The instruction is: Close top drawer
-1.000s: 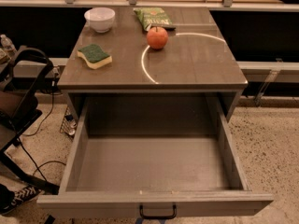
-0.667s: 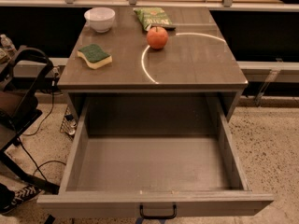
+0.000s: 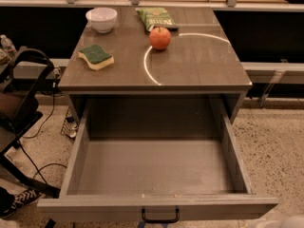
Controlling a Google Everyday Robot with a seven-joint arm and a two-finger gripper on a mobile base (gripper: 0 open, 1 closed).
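Claw out of view, state untellable; top drawer (image 3: 156, 204) open, front in view.

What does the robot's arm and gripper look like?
The gripper is out of view, so nothing of its look shows. Only a pale whitish rounded shape at the bottom right corner, beside the open grey top drawer, might be the arm.

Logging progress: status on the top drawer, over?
Gripper not in view. Top drawer wide open, empty inside; black handle free. Nothing seen blocking it.
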